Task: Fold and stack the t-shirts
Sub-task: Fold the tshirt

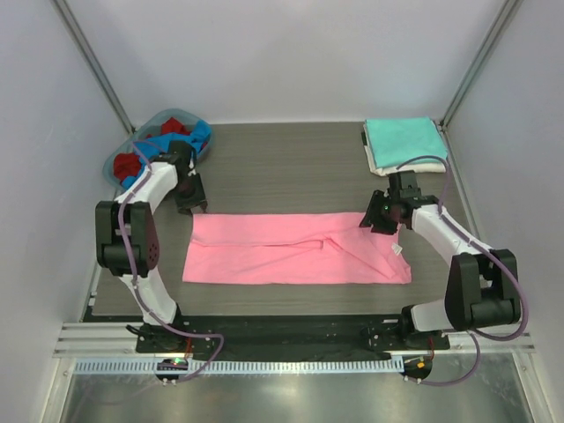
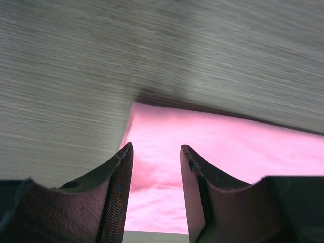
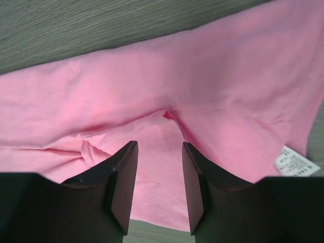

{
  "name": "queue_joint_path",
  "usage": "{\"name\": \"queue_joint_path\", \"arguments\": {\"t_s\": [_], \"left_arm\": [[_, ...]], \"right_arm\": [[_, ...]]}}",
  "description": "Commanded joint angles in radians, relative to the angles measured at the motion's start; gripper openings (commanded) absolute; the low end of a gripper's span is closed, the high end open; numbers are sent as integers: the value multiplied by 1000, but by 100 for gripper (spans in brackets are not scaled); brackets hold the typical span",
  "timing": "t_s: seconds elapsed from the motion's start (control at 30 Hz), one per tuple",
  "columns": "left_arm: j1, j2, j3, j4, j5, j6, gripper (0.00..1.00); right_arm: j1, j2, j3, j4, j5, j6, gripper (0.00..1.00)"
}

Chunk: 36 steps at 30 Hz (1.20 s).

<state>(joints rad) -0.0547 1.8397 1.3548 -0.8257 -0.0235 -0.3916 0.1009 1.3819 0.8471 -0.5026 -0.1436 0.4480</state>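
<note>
Grey table, flat pink t-shirt, left tool and right tool released, angled down over its far corners

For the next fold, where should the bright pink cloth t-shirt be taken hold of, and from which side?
Probably by the corners of its short ends, pinched from straight above. The bright pink cloth t-shirt lies flat as a long strip, so only edges offer a hold.

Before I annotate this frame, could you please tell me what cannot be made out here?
Top view: the left arm covers part of the basket; its shirts cannot be counted.
Top view: the teal shirt hides most of the white shirt.
Right wrist view: the label is too small to read.
</note>
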Motion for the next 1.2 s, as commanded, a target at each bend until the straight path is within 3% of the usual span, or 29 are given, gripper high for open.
{"name": "queue_joint_path", "arguments": {"t_s": [0.0, 0.2, 0.4, 0.7, 0.93, 1.17], "left_arm": [[-26, -131, 24, 36, 124, -15, 45], [-103, -186, -62, 95, 310, -18, 45], [-165, -203, -125, 145, 350, -21, 44], [-166, -192, -105, 138, 367, -12, 44], [-166, -207, -117, 143, 373, -13, 44], [-166, -217, -121, 143, 381, -21, 45]], "right_arm": [[8, 37, -2, 113, -91, -86, 46], [11, 126, 12, 153, -128, -149, 49], [17, 151, 7, 188, -142, -164, 50], [39, 141, -13, 200, -175, -160, 35], [100, 60, -20, 122, -58, -45, 3], [341, -55, -126, 127, 108, 211, 1]]}}
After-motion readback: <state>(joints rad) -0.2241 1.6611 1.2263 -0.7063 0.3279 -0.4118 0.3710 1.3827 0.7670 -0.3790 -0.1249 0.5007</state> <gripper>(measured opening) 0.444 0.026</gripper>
